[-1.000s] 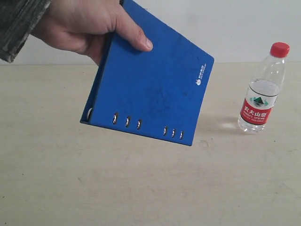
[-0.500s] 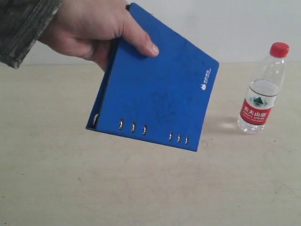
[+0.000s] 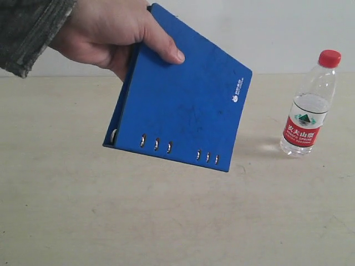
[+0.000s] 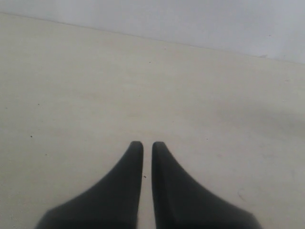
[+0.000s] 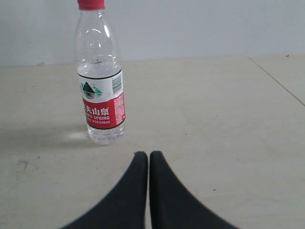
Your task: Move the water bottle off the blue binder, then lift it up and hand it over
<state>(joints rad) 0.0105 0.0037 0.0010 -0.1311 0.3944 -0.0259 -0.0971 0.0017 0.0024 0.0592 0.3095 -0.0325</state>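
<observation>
The table (image 3: 166, 221) is pale and bare, running back to a light wall. Above it a hand (image 3: 111, 33) holds the binder (image 3: 183, 111) in the air by its upper left corner, thumb across the front cover. The binder is closed, so what is inside cannot be seen. It hangs tilted with its cover towards us. The riveted spine edge is lowest and slopes down to the right, and the corner with the white logo points right. It touches neither the table nor the bottle.

The bottle (image 3: 308, 111) stands upright on the table, well to the right of the binder, with its long axis vertical and its red cap (image 3: 329, 57) on top. Its red-and-white label (image 3: 302, 130) faces us. The plastic is clear, and the water reaches just above the label.

The right gripper (image 5: 148, 155) is closed on nothing, its fingers pressed together well above the table. The bottle stands ahead of it, clear of the tips. The left gripper (image 4: 147, 145) is also closed and empty, with only a thin slit between its fingers, over bare table.

Compared with half a second ago, the binder has drifted slightly up and to the left, at much the same tilt. The bottle has not moved.
</observation>
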